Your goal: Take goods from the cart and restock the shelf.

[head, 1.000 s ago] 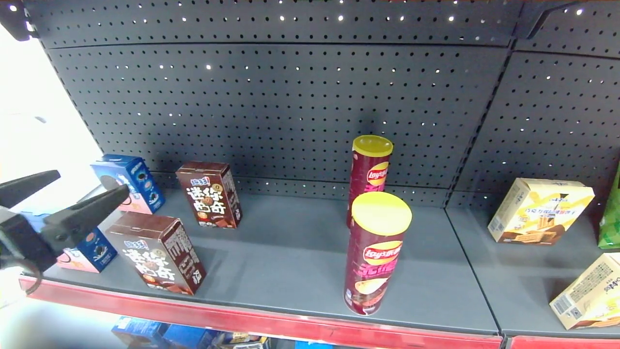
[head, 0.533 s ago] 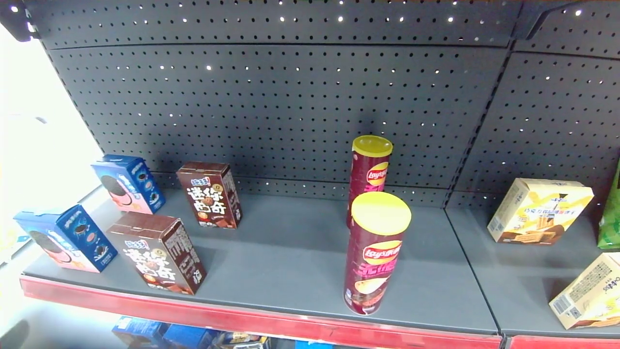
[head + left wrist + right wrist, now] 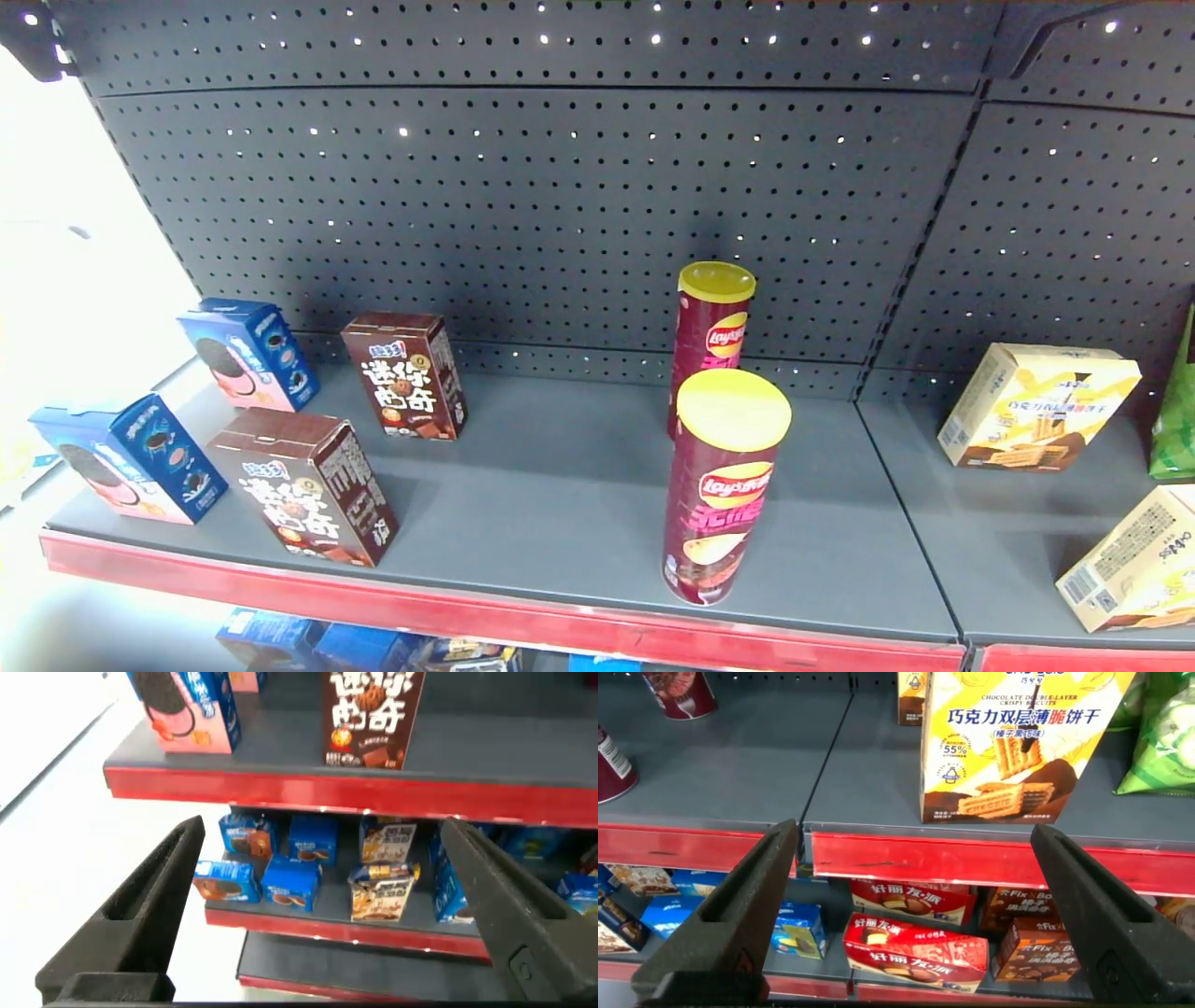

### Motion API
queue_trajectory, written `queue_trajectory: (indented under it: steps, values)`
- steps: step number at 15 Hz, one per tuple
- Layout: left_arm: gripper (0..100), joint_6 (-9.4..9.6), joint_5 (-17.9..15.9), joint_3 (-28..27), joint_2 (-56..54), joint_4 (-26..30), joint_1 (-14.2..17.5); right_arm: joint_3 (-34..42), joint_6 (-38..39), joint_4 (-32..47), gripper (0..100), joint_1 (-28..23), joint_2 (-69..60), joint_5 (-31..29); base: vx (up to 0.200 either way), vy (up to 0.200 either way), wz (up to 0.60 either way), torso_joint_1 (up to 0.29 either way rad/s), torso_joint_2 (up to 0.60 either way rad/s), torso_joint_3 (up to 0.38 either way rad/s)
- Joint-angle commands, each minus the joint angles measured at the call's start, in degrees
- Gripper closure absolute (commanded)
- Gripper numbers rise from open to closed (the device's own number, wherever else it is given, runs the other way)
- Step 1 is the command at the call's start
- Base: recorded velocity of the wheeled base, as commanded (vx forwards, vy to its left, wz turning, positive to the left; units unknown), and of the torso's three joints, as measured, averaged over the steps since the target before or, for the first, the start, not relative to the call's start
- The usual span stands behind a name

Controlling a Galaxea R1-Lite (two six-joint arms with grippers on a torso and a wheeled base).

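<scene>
Left end effector [image 3: 320, 831] withdrew, spread wide before shelf [image 3: 374, 791].

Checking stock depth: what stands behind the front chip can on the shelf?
A second maroon chip can with a yellow lid stands upright behind the front chip can, near the perforated back panel. Its base is covered by the front can.

Light: bright, strongest from left.
Glare: white blow-out left of shelf [image 3: 579, 504].
Shadows: soft, to right of brown box [image 3: 308, 485]; rear can [image 3: 714, 327] casts one on pegboard [image 3: 560, 233].
Edges: pegboard lines bowed.
</scene>
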Motion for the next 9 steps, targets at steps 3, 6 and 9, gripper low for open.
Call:
queue_trajectory:
  steps: [3,6,9]
  values:
    - [0,-0.18,0.1,11.3,-0.9,-13.3,0.1,0.0,0.0,-0.1,0,0.1,0.1,0.0,0.0,0.0,0.0,0.0,0.0,0.0]
    - [0,-0.71,0.2,14.7,-0.8,-18.1,0.1,0.0,0.0,-0.1,0,0.1,0.1,0.0,0.0,0.0,0.0,0.0,0.0,0.0]
    - [0,-2.91,0.2,14.6,-0.8,-18.2,0.1,0.0,0.0,-0.1,0,0.1,0.1,0.0,0.0,0.0,0.0,0.0,0.0,0.0]
